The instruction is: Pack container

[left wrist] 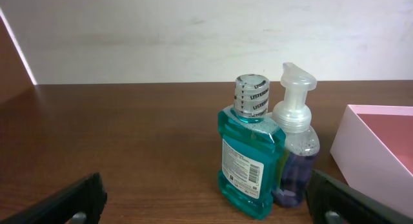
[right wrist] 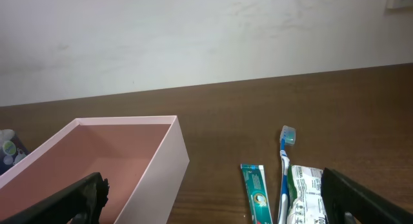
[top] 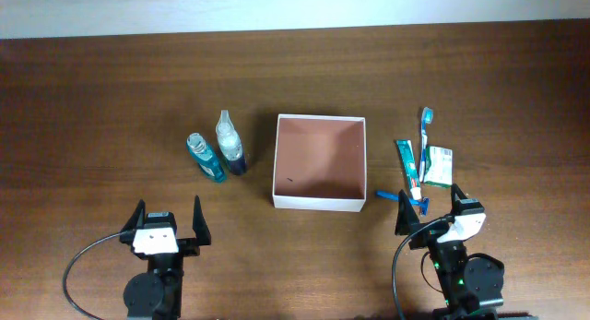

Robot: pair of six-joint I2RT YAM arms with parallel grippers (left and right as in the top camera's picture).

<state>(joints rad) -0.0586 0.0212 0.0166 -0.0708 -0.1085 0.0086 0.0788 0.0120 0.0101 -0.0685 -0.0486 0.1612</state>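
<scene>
Container (top: 318, 160): centre of table (top: 92, 99), open side up.
Left of it: mouthwash bottle (top: 206, 157) and pump bottle (top: 230, 143), upright, side by side.
Right of it: toothbrush (top: 425, 145), toothpaste tube (top: 407, 165), green packet (top: 439, 165).
Left gripper (top: 168, 211), right gripper (top: 431, 202): near edge, jaws wide apart, gripping nothing.

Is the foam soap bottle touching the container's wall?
Apart. The overhead view shows a strip of bare table between the foam soap bottle and the container.
</scene>
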